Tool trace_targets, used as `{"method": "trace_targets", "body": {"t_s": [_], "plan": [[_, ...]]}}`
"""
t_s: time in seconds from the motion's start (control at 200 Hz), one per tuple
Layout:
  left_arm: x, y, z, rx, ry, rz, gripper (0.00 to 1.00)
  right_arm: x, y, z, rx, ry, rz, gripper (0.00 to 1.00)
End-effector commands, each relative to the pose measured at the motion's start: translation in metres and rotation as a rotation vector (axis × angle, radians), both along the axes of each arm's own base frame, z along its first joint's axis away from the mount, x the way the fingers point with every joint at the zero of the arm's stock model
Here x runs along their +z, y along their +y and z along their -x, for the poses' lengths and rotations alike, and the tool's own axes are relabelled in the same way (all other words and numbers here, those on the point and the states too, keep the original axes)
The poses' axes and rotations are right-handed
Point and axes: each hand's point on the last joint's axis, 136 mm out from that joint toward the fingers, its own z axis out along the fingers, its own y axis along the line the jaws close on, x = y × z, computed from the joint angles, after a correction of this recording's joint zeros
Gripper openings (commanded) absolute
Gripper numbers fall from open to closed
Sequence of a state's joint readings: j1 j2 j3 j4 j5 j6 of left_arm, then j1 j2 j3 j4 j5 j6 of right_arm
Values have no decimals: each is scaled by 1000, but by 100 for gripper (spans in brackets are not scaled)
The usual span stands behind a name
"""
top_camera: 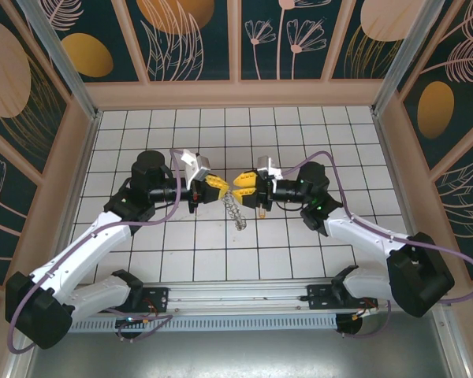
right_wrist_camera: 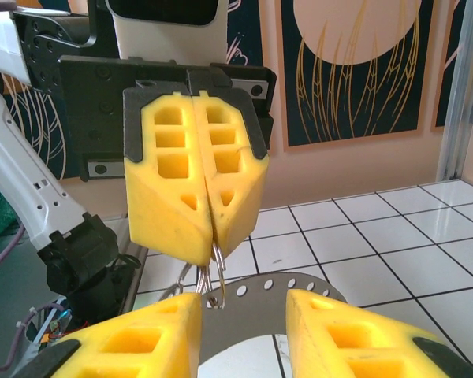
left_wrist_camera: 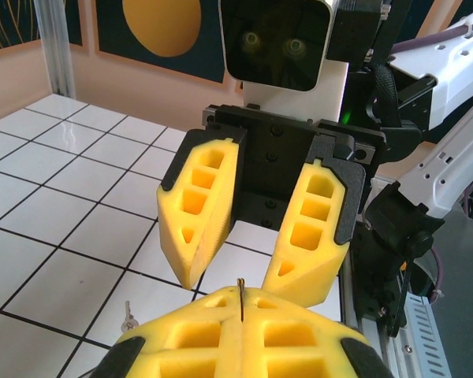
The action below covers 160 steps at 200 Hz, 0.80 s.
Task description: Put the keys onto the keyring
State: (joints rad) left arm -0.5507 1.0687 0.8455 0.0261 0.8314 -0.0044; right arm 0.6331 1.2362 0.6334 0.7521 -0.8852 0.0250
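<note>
- Closest to the left wrist camera, the left gripper [left_wrist_camera: 241,298] has its jaws pressed together, and a thin metal wire stands up from the seam between them.
- Seen from the right wrist, this wire is a wire loop [right_wrist_camera: 214,280] hanging out of the closed left jaws; it seems to pass through a hole in the keyring [right_wrist_camera: 260,293], a flat plate with small holes along its edge.
- Right gripper [right_wrist_camera: 244,305] faces the left one, tip to tip, above the tiled floor [top_camera: 299,252]. Its jaws stand apart. The keyring lies low between them and its edge goes behind both fingers; I cannot tell if they touch it.
- From above, a chain of wire loops [top_camera: 235,211] hangs just below the meeting point of the two grippers.
- For the keys [top_camera: 262,211], I see a small silver one at the lower left of the left wrist view, and a small yellow-orange piece just beside the right gripper, outside both pairs of jaws; it is too small to be sure.
- My judgement: the ring side is in hand and a loop is presented, but no key is on it yet. Picking up the key and threading it are left to do.
</note>
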Motion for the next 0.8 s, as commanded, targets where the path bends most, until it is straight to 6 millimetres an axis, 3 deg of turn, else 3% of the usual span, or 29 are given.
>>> {"method": "trace_targets", "body": {"t_s": [0.0, 0.44, 0.561, 0.676, 0.796], "plan": [[24, -4, 5, -42, -64, 47, 0, 22, 5, 4, 32, -52, -54, 33], [18, -6, 1, -30, -52, 28, 0, 18, 9, 9, 57, -48, -46, 23], [17, -7, 0, -30, -50, 22, 0, 18, 9, 9, 58, -52, -46, 14], [16, -7, 0, -31, -51, 16, 0, 19, 10, 9, 59, -56, -46, 0], [13, -7, -1, -25, -46, 3, 0, 19, 9, 9, 51, -61, -44, 0]]}}
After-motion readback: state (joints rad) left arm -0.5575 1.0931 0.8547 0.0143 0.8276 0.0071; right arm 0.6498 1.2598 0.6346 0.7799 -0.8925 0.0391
